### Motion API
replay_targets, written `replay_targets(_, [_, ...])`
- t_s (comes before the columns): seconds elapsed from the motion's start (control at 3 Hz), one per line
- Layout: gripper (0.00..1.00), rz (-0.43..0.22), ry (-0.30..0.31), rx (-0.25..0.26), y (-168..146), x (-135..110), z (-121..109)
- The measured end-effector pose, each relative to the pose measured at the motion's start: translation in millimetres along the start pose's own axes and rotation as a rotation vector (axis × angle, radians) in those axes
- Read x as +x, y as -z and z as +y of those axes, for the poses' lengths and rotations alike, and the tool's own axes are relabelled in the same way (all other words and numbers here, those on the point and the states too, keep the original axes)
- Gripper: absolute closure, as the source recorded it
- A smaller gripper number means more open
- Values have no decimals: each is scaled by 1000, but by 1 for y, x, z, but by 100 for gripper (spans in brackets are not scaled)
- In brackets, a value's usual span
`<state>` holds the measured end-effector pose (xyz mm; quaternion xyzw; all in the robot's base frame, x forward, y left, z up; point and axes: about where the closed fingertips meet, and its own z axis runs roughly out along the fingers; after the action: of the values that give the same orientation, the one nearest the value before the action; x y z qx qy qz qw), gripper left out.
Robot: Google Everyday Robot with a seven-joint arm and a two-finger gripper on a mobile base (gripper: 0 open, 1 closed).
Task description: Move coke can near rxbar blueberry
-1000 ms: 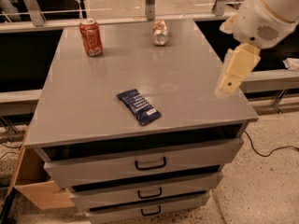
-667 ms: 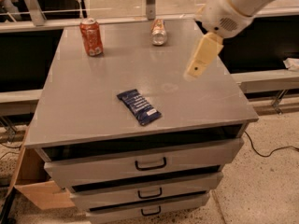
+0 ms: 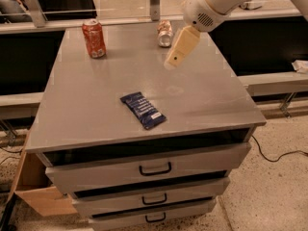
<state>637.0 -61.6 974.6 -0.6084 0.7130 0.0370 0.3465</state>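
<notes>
On the grey cabinet top (image 3: 96,105), taking its middle as the centre of a dial with twelve at the far edge, the coke can (image 3: 94,38) stands upright out toward eleven o'clock, near the far left corner, its silver top showing and its white script facing me. The rxbar blueberry (image 3: 143,110) lies flat just short of the centre, toward six o'clock. It sits on a slant, one end pointing to about ten and the other to about four. The can and the bar are well apart, with bare grey surface between them.

The gripper (image 3: 174,61) hangs above the top at roughly one o'clock, a cream-coloured piece slanting down and to the left from the white arm (image 3: 216,4), which comes in from the upper right. It touches nothing. The coke can is far off at its ten o'clock, and the bar is below it at about seven. Whether the gripper is spread or closed I cannot tell from here, and it holds nothing that I can see.

At twelve o'clock on the far edge, just beyond the gripper, sits a paler silvery can (image 3: 164,33) with faded reddish marks. It is tipped over, lying on its side.

Below the top I see three drawers, the upper one with a dark handle (image 3: 155,169). A cardboard box (image 3: 33,191) leans against the cabinet at lower left, and a black cable (image 3: 276,155) trails over the speckled floor at right.
</notes>
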Motion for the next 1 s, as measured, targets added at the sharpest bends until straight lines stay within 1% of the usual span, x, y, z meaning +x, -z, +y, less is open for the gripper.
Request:
replay_targets(0.33, [0, -67, -32, -3, -25, -18, -8])
replay_targets(0.67, [0, -181, -82, -10, -75, -59, -26])
replay_targets(1.0, [0, -279, -162, -21, -125, -98, -46])
